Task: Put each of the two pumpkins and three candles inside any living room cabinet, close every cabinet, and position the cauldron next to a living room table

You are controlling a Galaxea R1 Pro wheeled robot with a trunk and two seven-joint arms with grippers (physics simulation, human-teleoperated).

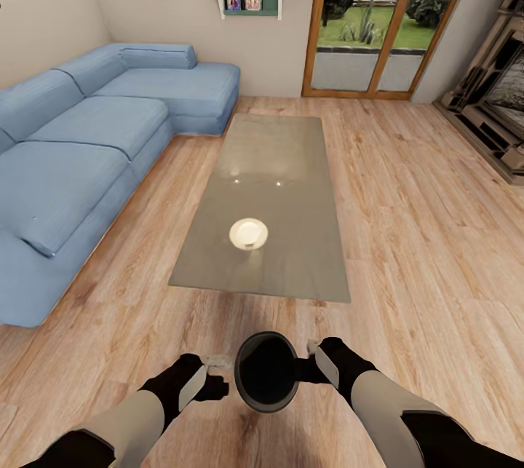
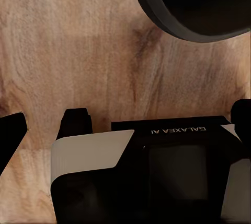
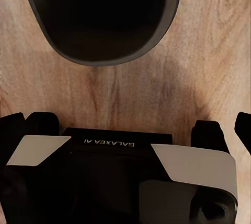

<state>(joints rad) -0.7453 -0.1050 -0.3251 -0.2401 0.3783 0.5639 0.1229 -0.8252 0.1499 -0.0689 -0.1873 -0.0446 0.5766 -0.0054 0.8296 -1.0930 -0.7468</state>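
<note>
Wood flooring (image 1: 407, 235) runs under the grey table (image 1: 291, 271) at frame centre. Low centre, the black cauldron (image 1: 266, 372) sits between the left gripper (image 1: 217, 375) and right gripper (image 1: 314, 359); whether either grips it I cannot tell.

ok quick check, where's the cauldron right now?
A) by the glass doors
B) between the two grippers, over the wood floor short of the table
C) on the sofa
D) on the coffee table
B: in the head view the cauldron sits between the left gripper and right gripper, over bare wood floor, short of the table's near edge.
</note>
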